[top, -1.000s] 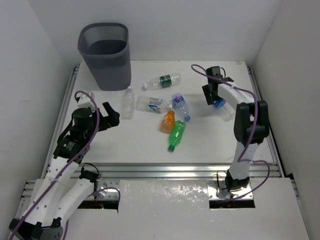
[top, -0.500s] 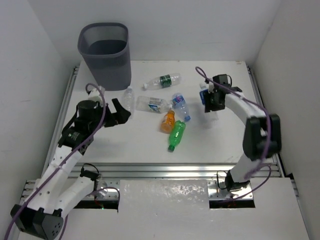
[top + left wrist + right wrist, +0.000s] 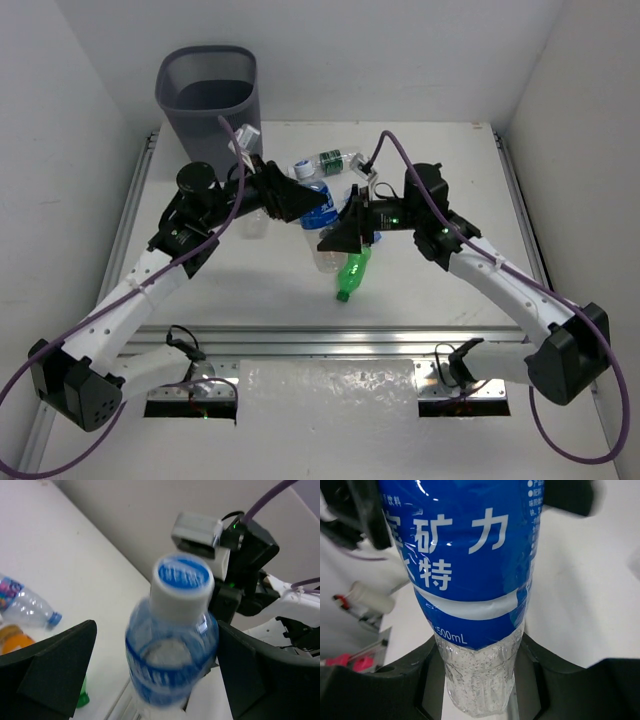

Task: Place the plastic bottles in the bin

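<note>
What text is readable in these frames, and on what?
"矿力" above "特", cut-off characters to their left: blue-label bottle, right wrist view.
"500mL": lower edge of the same label.
Small print at the label's top right: too small to read.
Blue print on its cap: blurred.
Labels on the other bottles, top view: too small.

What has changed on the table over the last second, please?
The right gripper, shut on the clear plastic bottle with the blue label, carried it leftward to the middle. The left gripper swung in, open around its cap end. The dark grey plastic bin and green plastic bottle stayed put.
</note>
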`<state>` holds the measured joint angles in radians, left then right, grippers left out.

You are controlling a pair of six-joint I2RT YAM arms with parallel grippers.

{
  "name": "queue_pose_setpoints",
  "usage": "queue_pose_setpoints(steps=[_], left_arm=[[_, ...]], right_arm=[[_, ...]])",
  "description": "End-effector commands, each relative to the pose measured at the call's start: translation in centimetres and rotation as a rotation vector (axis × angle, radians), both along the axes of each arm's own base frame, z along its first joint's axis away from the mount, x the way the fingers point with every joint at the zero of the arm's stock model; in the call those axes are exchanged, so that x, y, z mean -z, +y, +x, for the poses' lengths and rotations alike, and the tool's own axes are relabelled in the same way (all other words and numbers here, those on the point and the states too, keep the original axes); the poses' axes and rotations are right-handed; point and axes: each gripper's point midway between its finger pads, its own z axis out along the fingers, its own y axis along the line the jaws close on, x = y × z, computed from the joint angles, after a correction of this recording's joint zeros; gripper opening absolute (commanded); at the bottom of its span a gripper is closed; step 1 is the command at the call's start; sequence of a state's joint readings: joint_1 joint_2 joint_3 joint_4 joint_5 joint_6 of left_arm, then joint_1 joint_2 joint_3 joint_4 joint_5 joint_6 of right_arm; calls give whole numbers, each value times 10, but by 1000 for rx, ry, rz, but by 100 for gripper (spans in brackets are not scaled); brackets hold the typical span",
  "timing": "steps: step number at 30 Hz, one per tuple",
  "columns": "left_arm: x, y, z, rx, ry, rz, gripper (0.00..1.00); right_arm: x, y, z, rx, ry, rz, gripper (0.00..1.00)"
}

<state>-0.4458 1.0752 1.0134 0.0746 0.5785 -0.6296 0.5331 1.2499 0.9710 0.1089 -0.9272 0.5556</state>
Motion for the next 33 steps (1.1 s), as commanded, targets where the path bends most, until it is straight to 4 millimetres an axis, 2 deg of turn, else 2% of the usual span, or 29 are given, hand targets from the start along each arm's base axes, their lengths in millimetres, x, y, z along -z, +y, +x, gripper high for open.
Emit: queue_pose_setpoints(steps=[1, 3, 4, 5, 6, 7, 8, 9, 10, 11, 12, 13, 14, 15, 16, 17, 18, 19, 20, 21, 22, 23, 24, 25, 26, 28, 29, 31, 33], left_arm=[[-36, -10, -5, 43, -122, -57, 97], [-40, -24, -22, 152, -153, -75, 67], [-41, -27, -25, 178, -158, -78, 47], [-37, -30, -24, 189, -138, -67, 17], [-36, -30, -21, 174, -127, -59, 7], [-45, -27, -15, 135, -153, -42, 4], [-45, -23, -4, 76, -140, -16, 1], [-30, -7, 22, -102, -53, 61, 0], [-58, 9, 37, -229, -96, 79, 0], [-57, 24, 59, -367, -62, 123, 0], [-47, 74, 87, -679, 13, 216, 0], [-86, 101, 95, -829, -25, 188, 0], [-84, 118, 113, -946, -8, 224, 0], [-114, 161, 124, -1114, -38, 185, 0], [-115, 174, 144, -1152, -29, 180, 0], [-124, 208, 159, -1218, -27, 153, 0], [-156, 222, 163, -1254, -74, 90, 0], [-166, 234, 173, -1290, -98, 92, 0], [-149, 248, 205, -1344, -78, 141, 3], [-186, 260, 207, -1380, -162, 108, 5], [-188, 268, 221, -1401, -178, 124, 7], [-158, 272, 261, -1418, -145, 188, 11], [-181, 288, 267, -1446, -220, 165, 19], [-154, 292, 300, -1439, -210, 207, 26], [-165, 297, 312, -1440, -285, 172, 49], [-146, 294, 341, -1416, -356, 237, 82], [-151, 295, 346, -1422, -405, 219, 99], [-149, 304, 352, -1475, -412, 218, 100], [-160, 314, 347, -1523, -428, 190, 100]], right_arm=[[-50, 12, -32, -164, -106, 112, 29], [-61, 15, -34, -178, -120, 133, 30], [-64, 16, -33, -178, -123, 137, 31], [-67, 16, -32, -177, -128, 136, 41], [-68, 15, -29, -161, -126, 134, 55], [-68, 13, -23, -129, -126, 129, 85], [-65, 11, -16, -84, -121, 113, 99], [-64, 0, -8, -23, -120, 102, 99], [-59, -8, 2, 43, -108, 85, 99], [-44, -20, 12, 125, -66, 34, 99], [-29, -46, 40, 335, -54, -17, 99], [-12, -65, 54, 465, -33, -74, 99], [15, -86, 62, 589, 4, -172, 99], [39, -121, 78, 806, 2, -258, 99], [53, -135, 79, 862, -4, -305, 99], [74, -144, 76, 884, 7, -352, 99], [80, -148, 75, 898, 5, -368, 99], [87, -150, 74, 900, 7, -387, 99], [93, -150, 74, 893, 12, -401, 99], [101, -148, 71, 873, 33, -411, 99], [105, -146, 70, 858, 43, -414, 99], [112, -142, 70, 839, 67, -422, 99], [113, -138, 70, 818, 74, -416, 99], [116, -131, 68, 782, 91, -403, 99], [115, -128, 68, 769, 96, -395, 99], [119, -124, 69, 749, 109, -396, 99], [118, -124, 71, 747, 105, -398, 99], [121, -126, 76, 768, 105, -418, 99], [126, -131, 87, 806, 99, -451, 99]])
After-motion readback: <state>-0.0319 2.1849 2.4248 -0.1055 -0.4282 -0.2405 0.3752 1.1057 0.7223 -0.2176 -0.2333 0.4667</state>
